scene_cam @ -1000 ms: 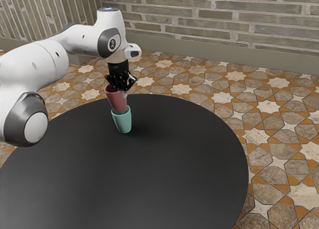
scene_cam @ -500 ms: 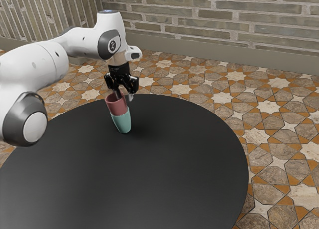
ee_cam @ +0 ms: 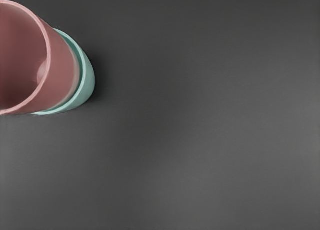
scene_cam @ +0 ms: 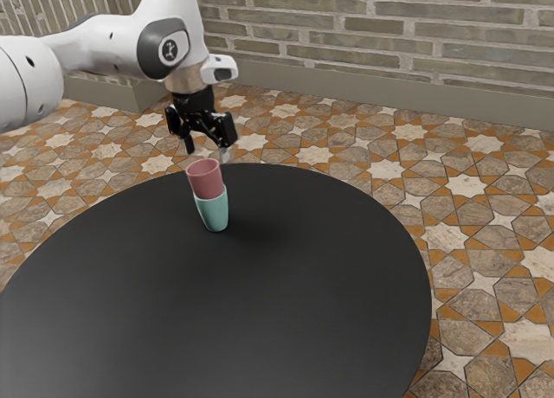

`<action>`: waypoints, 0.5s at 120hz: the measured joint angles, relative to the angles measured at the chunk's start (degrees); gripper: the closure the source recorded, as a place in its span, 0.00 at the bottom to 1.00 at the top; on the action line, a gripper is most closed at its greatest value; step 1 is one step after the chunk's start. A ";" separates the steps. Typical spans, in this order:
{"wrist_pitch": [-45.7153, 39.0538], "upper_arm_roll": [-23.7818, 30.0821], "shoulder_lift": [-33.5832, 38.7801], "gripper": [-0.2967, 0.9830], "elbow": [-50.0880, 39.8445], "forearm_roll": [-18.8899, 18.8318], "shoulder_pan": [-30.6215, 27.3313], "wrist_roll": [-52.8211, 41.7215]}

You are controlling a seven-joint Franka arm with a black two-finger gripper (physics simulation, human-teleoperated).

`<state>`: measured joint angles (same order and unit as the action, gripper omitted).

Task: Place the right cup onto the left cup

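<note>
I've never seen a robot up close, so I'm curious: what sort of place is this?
Perhaps a simulated patio or tiled room: there's a brick wall, a star-patterned tile floor and a round black table.

pink cup (scene_cam: 206, 181) — smth semi-matt, plast. look | teal cup (scene_cam: 214, 210) — ditto | tabletop (scene_cam: 260, 311): smth, satin | wall (scene_cam: 372, 26): rough brick

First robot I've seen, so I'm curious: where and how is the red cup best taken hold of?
The red cup is probably best pinched at its rim, from above: its mouth faces up, so one jaw could go inside, one outside. Its lower part sits in the teal cup.
</note>
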<state>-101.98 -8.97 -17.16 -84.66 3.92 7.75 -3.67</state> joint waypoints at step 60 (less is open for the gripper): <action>-0.51 0.11 16.23 0.23 -15.28 -7.01 1.81 -8.55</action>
<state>-102.49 -8.86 -0.92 -99.94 -3.09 9.56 -12.22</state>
